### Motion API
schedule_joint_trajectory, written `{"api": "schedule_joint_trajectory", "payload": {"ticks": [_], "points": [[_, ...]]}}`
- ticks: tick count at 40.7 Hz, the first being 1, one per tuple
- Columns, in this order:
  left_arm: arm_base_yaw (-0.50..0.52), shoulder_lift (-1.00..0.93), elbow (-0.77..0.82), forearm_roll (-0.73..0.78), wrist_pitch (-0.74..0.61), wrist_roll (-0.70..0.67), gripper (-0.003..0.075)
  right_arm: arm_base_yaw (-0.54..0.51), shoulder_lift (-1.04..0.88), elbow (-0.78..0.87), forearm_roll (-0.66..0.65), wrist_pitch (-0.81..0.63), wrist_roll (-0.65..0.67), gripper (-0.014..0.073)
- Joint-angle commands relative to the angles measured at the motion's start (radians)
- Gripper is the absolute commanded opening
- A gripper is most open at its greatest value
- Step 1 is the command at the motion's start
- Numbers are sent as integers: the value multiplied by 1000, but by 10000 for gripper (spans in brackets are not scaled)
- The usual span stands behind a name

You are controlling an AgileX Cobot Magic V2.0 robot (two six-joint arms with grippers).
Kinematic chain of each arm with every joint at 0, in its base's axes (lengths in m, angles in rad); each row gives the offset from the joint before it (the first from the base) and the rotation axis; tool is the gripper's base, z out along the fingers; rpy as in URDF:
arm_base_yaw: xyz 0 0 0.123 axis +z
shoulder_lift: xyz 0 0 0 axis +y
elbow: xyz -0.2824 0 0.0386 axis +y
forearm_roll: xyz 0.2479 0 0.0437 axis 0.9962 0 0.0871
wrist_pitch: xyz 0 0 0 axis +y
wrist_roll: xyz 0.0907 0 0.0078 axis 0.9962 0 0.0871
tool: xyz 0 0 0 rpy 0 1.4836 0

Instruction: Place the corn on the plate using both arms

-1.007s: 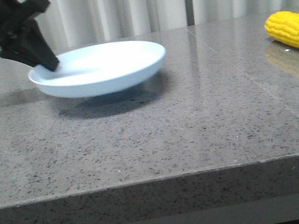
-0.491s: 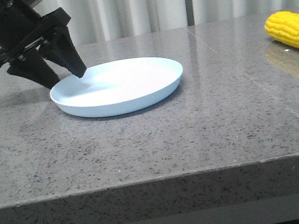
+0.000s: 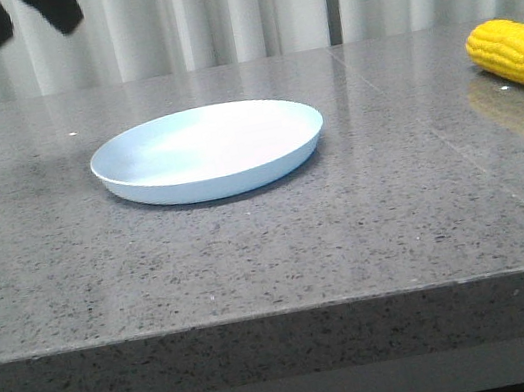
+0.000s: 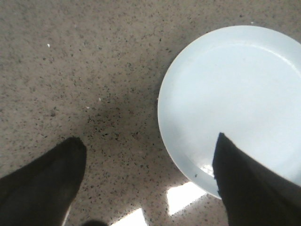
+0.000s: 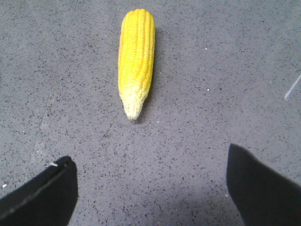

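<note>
The pale blue-white plate point(image 3: 208, 151) rests flat on the grey stone table, left of centre. My left gripper point(image 3: 30, 19) hangs high above the table's back left, open and empty; its wrist view looks down on the plate point(image 4: 235, 99) with the gripper point(image 4: 148, 143) spread over the plate's rim and bare table. The yellow corn point(image 3: 519, 54) lies at the far right edge of the front view. In the right wrist view the corn point(image 5: 136, 59) lies with its pale tip toward my right gripper point(image 5: 150, 162), which is open above bare table, well short of the cob.
The table's front edge point(image 3: 283, 312) runs across the lower front view. White curtains point(image 3: 229, 9) hang behind the table. A faint seam in the stone point(image 3: 434, 135) runs between plate and corn.
The left gripper let go of the plate, which it had carried rightward and set down, then rose up and away to the top left. The corn has not moved.
</note>
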Motion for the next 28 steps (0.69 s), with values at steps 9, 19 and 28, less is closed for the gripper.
{"api": "schedule_joint_trajectory", "payload": {"ticks": [9,19,28], "points": [[-194,-336,205,140,-102,-164,545,-4,7,-33,-9,-73,-12,664],[-207,-595,444,128,-152,-193,545,-4,7,-33,-9,-73,-12,664],[-207,-792,588,128,-176,-237,545,-4,7,-33,-9,-73,-12,664]]}}
